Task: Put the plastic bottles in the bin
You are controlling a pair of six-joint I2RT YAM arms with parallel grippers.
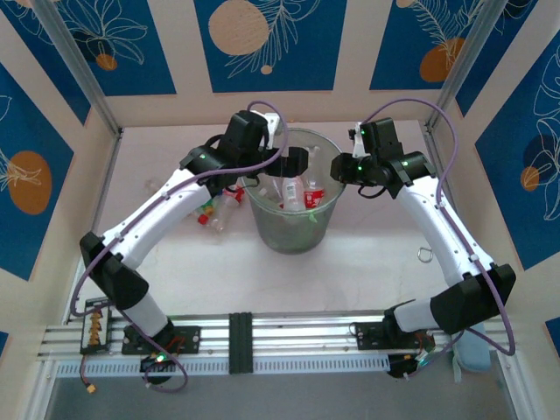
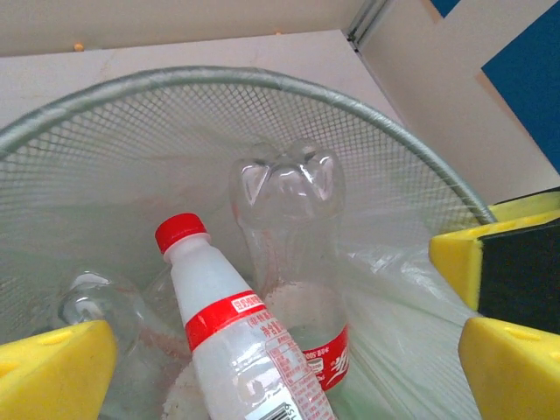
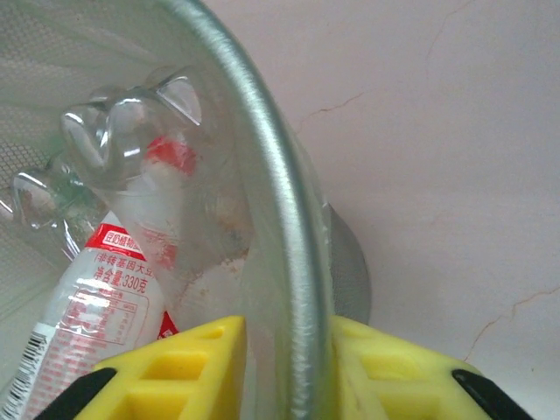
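Left wrist view: wire bin with bottles inside, one pincer open over it and the other at its rim.
The left pincer (image 2: 271,346) stands wide apart over the bin (image 2: 262,77). Straight beneath it, a red-capped bottle (image 2: 232,341) leans against an upturned clear bottle (image 2: 289,219). The right pincer (image 3: 293,341) straddles the rim, one finger inside and one outside; whether it presses the rim cannot be told. More bottles (image 1: 214,210) lie on the table (image 1: 367,254), left of the left pincer.

Silver mesh bin (image 1: 293,234), red-labelled bottles (image 2: 241,350), one perhaps green-capped
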